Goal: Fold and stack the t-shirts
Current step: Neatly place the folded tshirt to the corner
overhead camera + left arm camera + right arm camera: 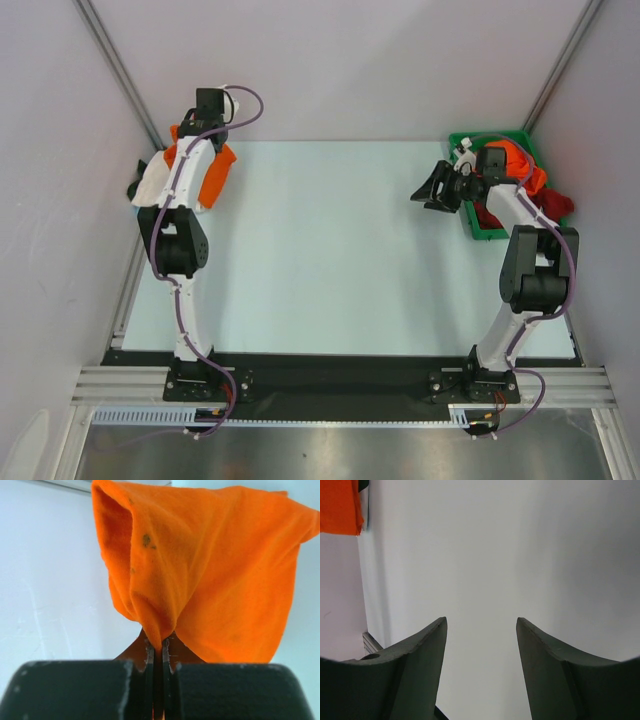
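1. Bench (330, 250): pale top between the two arms. No shirt is spread on it, but with shirts already piled at the far left I judge folding is under way.
2. Right fingers (415, 670): spread wide with nothing between them, hanging over the bench just inboard of the bin (470, 228).
3. Bin, far-right corner: orange heap (520, 165) and dark red shirt (556, 205) bunched together, spilling over the rim.
4. Left fingers (75, 690): clamped tight on a thin gathered fold of the orange shirt (215, 580), which is lifted at the far-left corner, with cloth draped close around the forearm.
5. Risks:
   - A one-point pinch on a bunch means the shirt may land crumpled rather than flat.
   - The thin fold could slip out if tugged.
   - Draped cloth may snag on the arm or cable.
   - The tangled bin heap may yield two shirts at once.
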Tool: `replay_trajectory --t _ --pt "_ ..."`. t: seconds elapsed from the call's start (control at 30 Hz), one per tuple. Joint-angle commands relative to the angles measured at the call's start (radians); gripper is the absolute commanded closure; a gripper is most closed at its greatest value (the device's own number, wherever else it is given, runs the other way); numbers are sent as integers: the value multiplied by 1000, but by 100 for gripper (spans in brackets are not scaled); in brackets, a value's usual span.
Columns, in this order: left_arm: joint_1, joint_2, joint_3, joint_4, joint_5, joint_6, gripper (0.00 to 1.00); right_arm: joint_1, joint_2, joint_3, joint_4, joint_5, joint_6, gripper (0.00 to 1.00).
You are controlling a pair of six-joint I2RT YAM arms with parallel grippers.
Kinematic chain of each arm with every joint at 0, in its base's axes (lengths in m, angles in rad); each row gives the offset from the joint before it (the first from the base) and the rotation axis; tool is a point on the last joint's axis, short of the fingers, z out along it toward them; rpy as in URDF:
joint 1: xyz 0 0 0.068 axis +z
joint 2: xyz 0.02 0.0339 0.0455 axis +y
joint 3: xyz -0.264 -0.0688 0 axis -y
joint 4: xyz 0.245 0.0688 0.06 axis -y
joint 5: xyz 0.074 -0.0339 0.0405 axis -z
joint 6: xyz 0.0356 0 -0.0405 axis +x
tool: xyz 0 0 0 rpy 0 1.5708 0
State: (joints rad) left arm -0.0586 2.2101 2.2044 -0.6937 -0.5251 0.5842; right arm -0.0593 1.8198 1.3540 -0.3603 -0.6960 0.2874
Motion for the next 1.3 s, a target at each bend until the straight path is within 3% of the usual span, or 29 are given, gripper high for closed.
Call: replay_trajectory --t 0.0,0.37,1.27 --pt "6 -18 37 75 -102 55 100 -7 -5 28 30 -36 21 37" --pt "52 17 43 106 -110 68 100 -7 -59 -52 73 -19 52 37" --pt "163 102 71 155 -161 118 99 15 -51 -27 63 -2 42 36"
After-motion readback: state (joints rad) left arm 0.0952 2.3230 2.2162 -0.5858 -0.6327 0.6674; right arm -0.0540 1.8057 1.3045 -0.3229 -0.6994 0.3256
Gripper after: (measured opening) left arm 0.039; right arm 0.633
